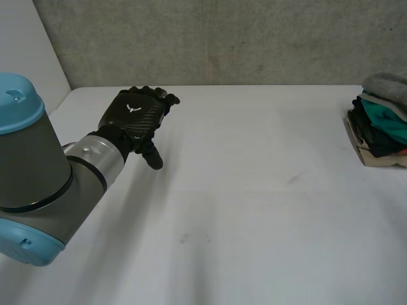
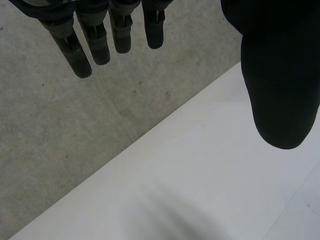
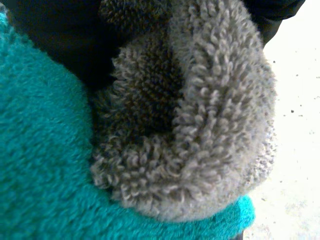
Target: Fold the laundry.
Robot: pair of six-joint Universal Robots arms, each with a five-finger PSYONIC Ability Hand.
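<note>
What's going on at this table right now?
The robot's left hand hovers open above the white table, holding nothing. At the table's right edge sits a pile of laundry: a grey looped towel on top of a teal fleecy cloth, with darker pieces beneath. The right hand is at that pile, close against the grey towel; whether it grips it cannot be told. Nothing is spread out for folding yet.

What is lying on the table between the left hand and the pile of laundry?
Nothing: in the head view, only bare white table separates the left hand from the pile of laundry.
</note>
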